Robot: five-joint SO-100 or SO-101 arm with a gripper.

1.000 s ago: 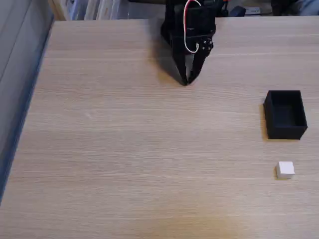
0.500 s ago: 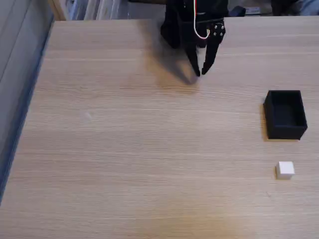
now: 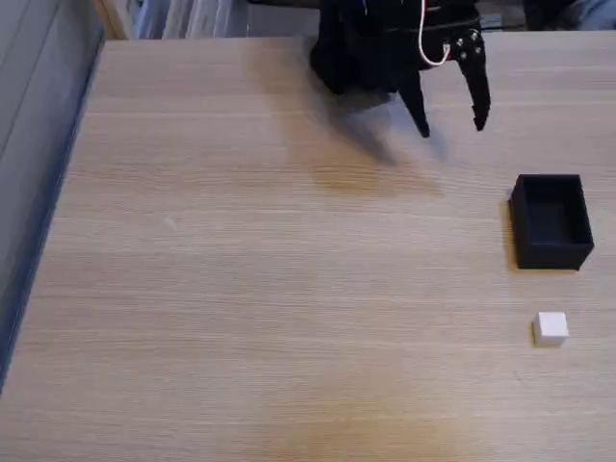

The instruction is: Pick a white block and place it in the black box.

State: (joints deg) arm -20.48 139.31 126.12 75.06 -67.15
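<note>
The fixed view looks down on a light wooden table point(image 3: 241, 289) with fine grain running left to right. At the top of the picture, a black arm point(image 3: 371, 43) reaches in from the far edge, with a white and red wire point(image 3: 431, 48) looping over its body. Its gripper point(image 3: 450, 123) points down toward the table, and the two dark fingers stand spread wide, with bare wood showing between their tips. Nothing sits between them. A soft shadow point(image 3: 385, 173) falls on the table below and to the left of the fingers.

The black box point(image 3: 551, 221) stands on the table near the right edge, below and to the right of the gripper and well apart from it. Its open top faces up and its inside looks dark.

The white block point(image 3: 551, 328) rests on the table in front of the box, lower in the picture, near the same right edge. It lies apart from the box and far from the gripper.

A grey strip point(image 3: 34, 173) runs down the left side, beside the table's edge.
</note>
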